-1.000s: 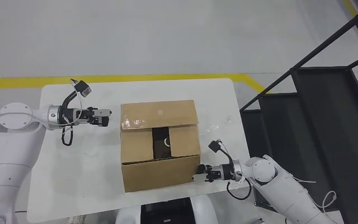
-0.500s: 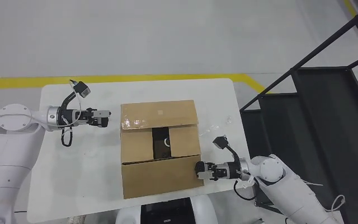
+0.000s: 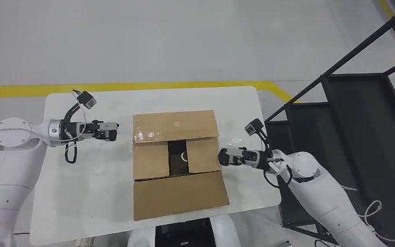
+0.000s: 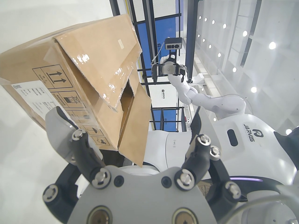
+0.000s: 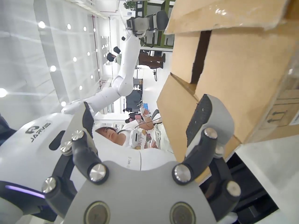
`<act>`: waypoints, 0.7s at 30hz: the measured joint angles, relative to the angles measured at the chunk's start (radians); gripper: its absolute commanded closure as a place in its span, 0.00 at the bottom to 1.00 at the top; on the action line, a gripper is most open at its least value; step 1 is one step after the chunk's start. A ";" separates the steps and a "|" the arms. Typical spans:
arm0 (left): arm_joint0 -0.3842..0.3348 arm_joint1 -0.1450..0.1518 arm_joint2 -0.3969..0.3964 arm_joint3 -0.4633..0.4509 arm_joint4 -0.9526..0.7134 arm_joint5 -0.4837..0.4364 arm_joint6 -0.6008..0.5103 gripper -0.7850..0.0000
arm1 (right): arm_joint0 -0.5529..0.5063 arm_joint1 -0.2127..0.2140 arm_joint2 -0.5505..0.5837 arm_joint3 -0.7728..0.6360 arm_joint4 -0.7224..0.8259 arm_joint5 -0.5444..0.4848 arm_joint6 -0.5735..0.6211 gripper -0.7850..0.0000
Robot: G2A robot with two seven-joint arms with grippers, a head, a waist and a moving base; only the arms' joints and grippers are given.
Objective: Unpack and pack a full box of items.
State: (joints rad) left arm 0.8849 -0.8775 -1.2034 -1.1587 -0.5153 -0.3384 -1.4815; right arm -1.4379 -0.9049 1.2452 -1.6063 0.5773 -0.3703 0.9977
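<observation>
Cardboard box (image 3: 177,162) sitting upright mid table (image 3: 92,191), opening facing up. Long axis, near flap included, running from far edge to near edge. Near flap hanging outward toward me; side flaps folding inward, dark gap between them. My left gripper (image 3: 112,131) hovering apart from box's left side, jaws spread, carrying nothing. My right gripper (image 3: 223,157) hovering just beside right flap, jaws spread, empty.
</observation>
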 measured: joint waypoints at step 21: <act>0.039 0.013 -0.035 -0.037 0.006 0.014 0.014 0.00 | 0.290 -0.080 -0.146 0.207 0.093 0.024 -0.062 0.00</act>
State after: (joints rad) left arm 0.9243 -0.8647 -1.2385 -1.1959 -0.5090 -0.3244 -1.4676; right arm -1.1475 -0.9848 1.0990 -1.3990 0.6698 -0.3463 0.9358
